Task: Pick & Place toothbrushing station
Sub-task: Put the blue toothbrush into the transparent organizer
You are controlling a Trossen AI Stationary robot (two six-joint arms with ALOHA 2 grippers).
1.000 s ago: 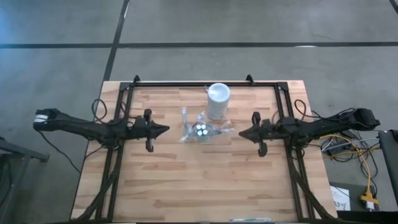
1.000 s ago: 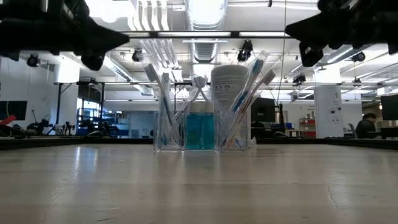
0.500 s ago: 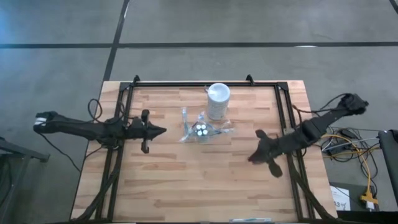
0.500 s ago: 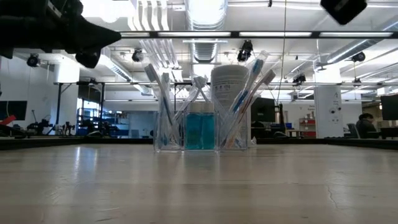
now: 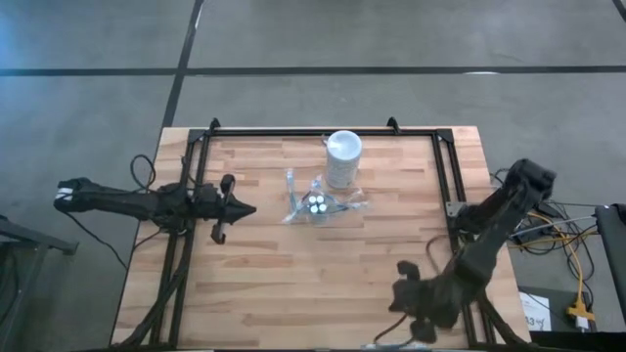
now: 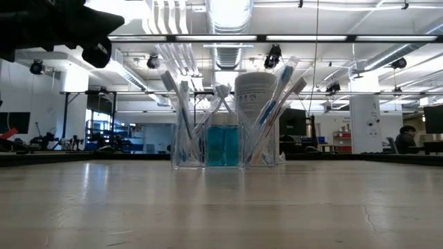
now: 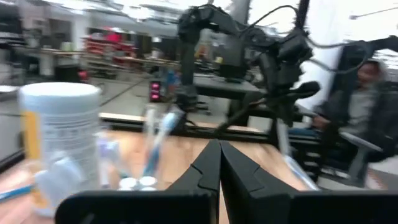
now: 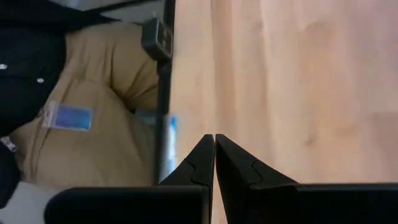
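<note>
We see a wooden table [image 5: 293, 274] with the clear holder [image 5: 315, 204] centred. Left gripper [image 5: 248, 207] pinched together beside it; right gripper [image 5: 401, 293], also together, well away at the table's near edge.

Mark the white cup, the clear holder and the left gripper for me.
tall white cylindrical cup [image 5: 343, 149], high view, on its round top.
small clear plastic holder [image 6: 223, 142], low view, on its front wall.
left gripper [image 5: 249, 207], high view, at the tip of its shut jaws.

Two dark jointed arms, black cables looped alongside (pointed black fingertips).
</note>
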